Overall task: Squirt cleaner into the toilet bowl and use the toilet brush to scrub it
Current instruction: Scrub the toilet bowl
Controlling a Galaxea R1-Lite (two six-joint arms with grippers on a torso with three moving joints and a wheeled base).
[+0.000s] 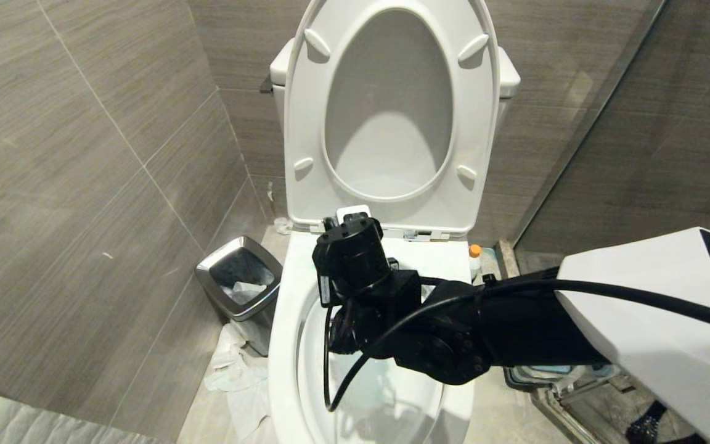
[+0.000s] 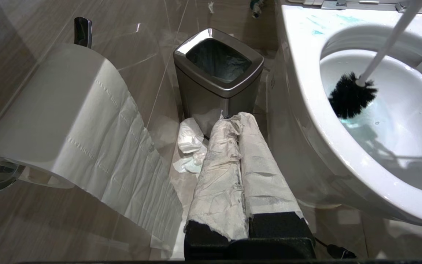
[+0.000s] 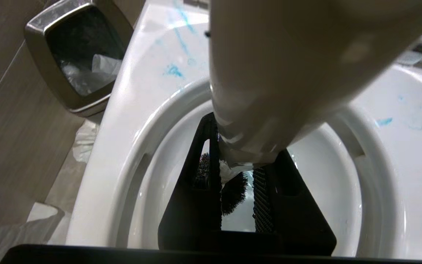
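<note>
Tight quarters around the bowl

Right hand (image 3: pixel 238 183) hangs inside the toilet bowl (image 1: pixel 281 345); steel bin (image 1: pixel 241 277) just beside it, raised seat (image 1: pixel 392 111) behind, open room above.

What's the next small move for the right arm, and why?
Probably sweep the brush around the bowl wall. The right end effector grips the handle, the head sits low by the bluish water, and blue cleaner streaks on the rim look unscrubbed.

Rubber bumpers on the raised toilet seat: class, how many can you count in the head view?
4 bumpers: upper left, upper right, lower left, lower right of the raised toilet seat. None seems hidden.
</note>
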